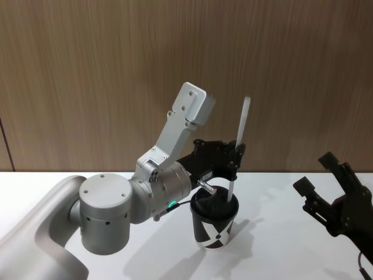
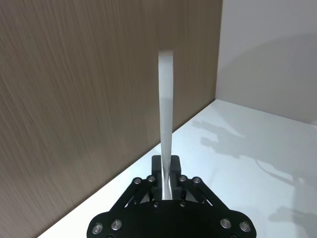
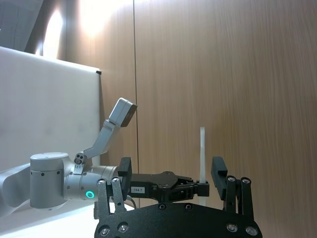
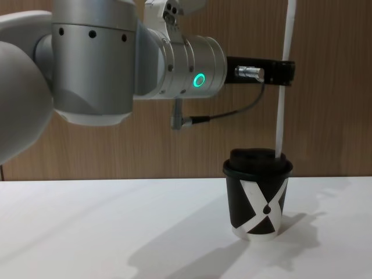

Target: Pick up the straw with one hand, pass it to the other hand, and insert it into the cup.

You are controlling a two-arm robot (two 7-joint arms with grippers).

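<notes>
The small black paper cup (image 1: 214, 224) with its black domed lid and white X pattern stands upright on the white table (image 1: 274, 256), in front of the brown wood-grain wall (image 1: 116, 70). Directly above the cup's lid hangs the left hand (image 1: 235, 156), a long black two-finger hand on a fat silver cylindrical wrist (image 4: 192, 67) with a glowing green ring. Its fingers are pressed together on the thin straight white straw (image 1: 238, 149), gripping it a little below the middle of its length. The straw stands nearly upright, leaning slightly, with its upper part rising well above the hand and its lower end down at the far right side of the cup's lid (image 4: 258, 158). From the chest view the tip appears to meet the lid near its rim, but whether it has gone through the lid or only touches it cannot be told. The left wrist view shows the straw running up from between the closed fingers (image 2: 171, 168).

To the right of the cup, well apart from it, the right hand (image 1: 320, 175), a black blocky one, hovers above the table with its fingers spread wide and nothing between them.
</notes>
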